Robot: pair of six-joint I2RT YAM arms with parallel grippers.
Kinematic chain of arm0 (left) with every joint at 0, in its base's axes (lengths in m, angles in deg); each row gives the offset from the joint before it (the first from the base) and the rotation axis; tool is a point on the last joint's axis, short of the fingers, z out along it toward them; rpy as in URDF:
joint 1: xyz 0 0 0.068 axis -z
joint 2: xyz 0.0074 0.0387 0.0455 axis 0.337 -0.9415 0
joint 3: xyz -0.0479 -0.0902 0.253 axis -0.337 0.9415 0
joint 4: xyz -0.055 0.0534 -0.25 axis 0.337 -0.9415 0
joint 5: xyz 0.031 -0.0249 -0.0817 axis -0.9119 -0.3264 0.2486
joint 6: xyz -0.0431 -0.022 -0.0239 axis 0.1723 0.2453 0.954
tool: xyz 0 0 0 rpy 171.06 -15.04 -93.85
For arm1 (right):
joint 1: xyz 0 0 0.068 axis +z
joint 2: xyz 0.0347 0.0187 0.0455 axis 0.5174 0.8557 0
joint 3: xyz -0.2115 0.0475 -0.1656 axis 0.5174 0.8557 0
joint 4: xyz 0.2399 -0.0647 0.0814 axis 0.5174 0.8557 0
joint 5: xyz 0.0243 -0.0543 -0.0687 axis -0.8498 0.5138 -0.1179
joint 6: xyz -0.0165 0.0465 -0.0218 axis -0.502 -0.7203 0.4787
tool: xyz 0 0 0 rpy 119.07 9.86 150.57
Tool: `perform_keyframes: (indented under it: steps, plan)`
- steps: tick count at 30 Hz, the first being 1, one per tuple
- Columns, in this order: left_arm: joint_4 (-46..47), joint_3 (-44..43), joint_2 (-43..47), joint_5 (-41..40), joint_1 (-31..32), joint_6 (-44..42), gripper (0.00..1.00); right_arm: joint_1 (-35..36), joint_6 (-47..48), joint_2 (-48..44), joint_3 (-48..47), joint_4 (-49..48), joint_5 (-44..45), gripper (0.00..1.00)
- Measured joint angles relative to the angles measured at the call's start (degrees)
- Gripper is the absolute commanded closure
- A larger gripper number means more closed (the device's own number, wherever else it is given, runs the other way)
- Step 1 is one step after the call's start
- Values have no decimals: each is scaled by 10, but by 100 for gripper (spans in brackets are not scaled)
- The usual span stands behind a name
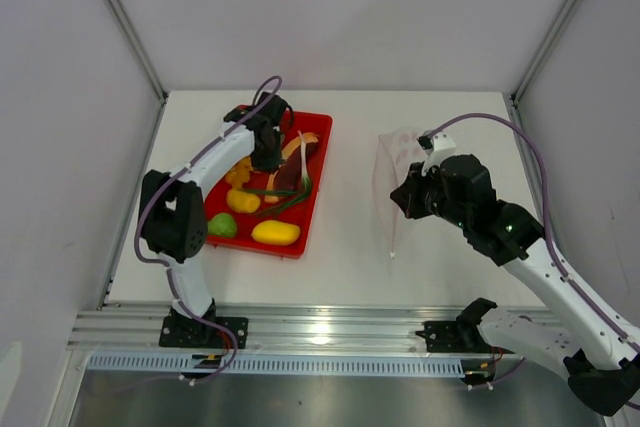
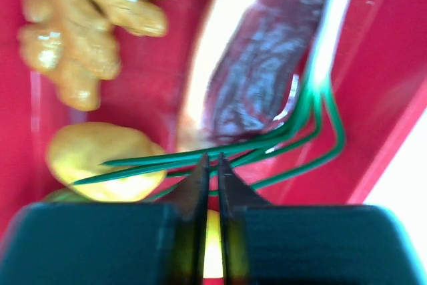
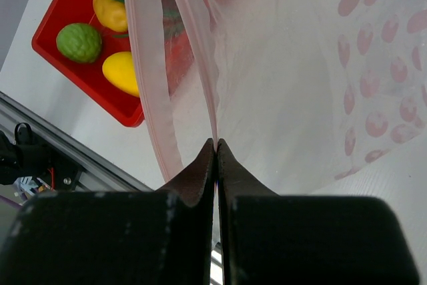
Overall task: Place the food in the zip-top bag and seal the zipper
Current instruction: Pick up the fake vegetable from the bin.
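Food (image 1: pixel 275 232) lies in the red tray (image 1: pixel 318 127) on the left of the table (image 1: pixel 350 247), with the left gripper (image 1: pixel 268 159) lowered into the tray's far end. The zip-top bag (image 1: pixel 395 172) is on the right, at the right gripper (image 1: pixel 408 197).

In the left wrist view, the jaws are shut and empty above the thin strands of the green onion (image 2: pixel 313 125), beside the meat slice (image 2: pixel 260 71).

In the right wrist view, the jaws are clamped on the bag's edge at the zipper (image 3: pixel 150 78).
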Motion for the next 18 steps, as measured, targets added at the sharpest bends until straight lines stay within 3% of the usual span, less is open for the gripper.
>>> perform_keyframes:
  steps: [1,2,5,13,18]
  plan:
    - [5,3,2,10,0,-4,81,0,-1,2,0,0,-1,100]
    - [10,7,3,19,2,-6,68,1,-2,3,0,0,-1,100]
    - [22,18,3,46,10,-14,41,3,-3,5,0,0,-1,100]
    - [54,56,1,67,79,-20,36,3,-3,5,0,0,-1,100]
    - [61,74,-12,65,89,-19,27,3,-3,5,2,-1,-1,100]
